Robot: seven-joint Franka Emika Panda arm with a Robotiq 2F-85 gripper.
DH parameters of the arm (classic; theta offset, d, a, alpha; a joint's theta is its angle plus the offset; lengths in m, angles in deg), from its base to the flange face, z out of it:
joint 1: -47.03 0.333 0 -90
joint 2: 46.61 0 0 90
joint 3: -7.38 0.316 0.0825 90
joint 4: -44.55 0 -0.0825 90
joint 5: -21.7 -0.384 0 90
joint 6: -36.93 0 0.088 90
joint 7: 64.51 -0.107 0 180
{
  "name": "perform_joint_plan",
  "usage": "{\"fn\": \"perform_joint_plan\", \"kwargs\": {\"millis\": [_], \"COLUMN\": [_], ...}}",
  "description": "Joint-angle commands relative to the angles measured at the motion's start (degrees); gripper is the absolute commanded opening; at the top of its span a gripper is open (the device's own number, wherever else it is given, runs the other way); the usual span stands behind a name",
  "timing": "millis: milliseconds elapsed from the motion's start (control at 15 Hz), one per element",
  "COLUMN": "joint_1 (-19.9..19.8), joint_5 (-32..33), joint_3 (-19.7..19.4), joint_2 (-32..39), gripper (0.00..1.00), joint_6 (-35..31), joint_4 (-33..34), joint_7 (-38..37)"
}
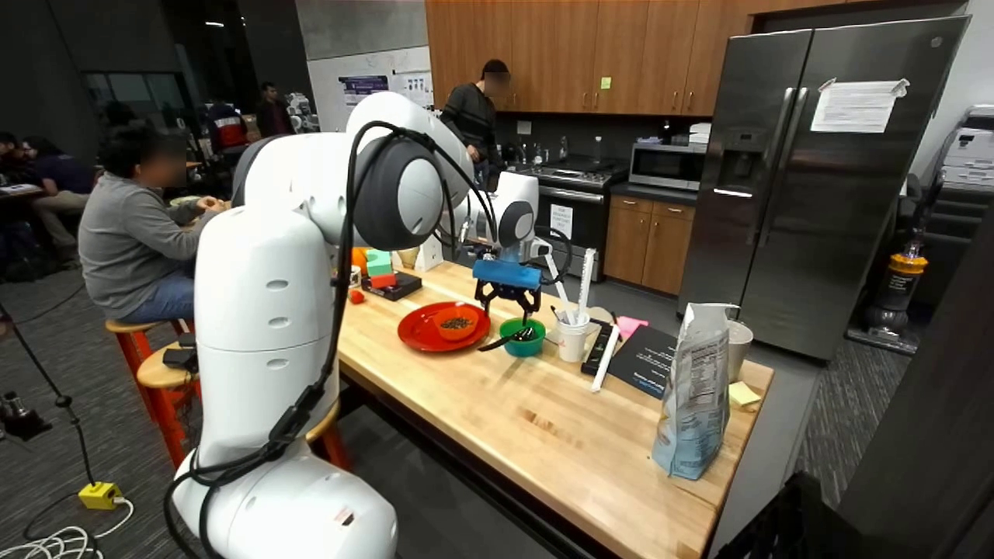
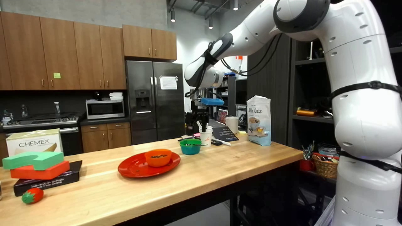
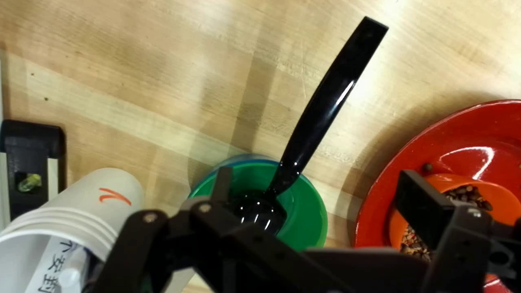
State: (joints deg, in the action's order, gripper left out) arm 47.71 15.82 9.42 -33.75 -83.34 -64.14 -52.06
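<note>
My black two-fingered gripper [image 3: 319,189] hangs released over the pale wooden tabletop [image 3: 163,81], its jaws spread wide. In the wrist view, one finger [image 3: 222,185] overlaps the round green bowl [image 3: 305,217]; I can't quite tell whether it touches. A glossy black spoon [image 3: 323,106] sits in that bowl, head down inside, its long curved handle slanting out over the rim. Near it, a red plate [image 3: 376,203] carries a small orange bowl [image 2: 157,162] of mixed dark and tan grains [image 3: 468,195]. On the other side, a stack of white cups [image 3: 101,189] holds slim white sticks [image 1: 585,286]. Farther along the tabletop, a white-and-blue oats bag [image 2: 259,121] stands upright.
</note>
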Motion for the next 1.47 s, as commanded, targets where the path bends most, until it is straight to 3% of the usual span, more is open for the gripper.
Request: {"fn": "perform_joint_plan", "kwargs": {"millis": [0, 933, 1400], "joint_1": [-0.46, -0.66, -0.78], "joint_5": [-0.97, -1.77, -4.29], "joint_3": [0.47, 0.96, 1.13], "joint_2": [2.23, 5.76, 6.27], "gripper": [1.00, 1.00, 1.00], "joint_6": [1.42, 9.88, 10.57], "joint_4": [2.42, 6.16, 6.06], "joint_7": [0.23, -1.52, -1.75]}}
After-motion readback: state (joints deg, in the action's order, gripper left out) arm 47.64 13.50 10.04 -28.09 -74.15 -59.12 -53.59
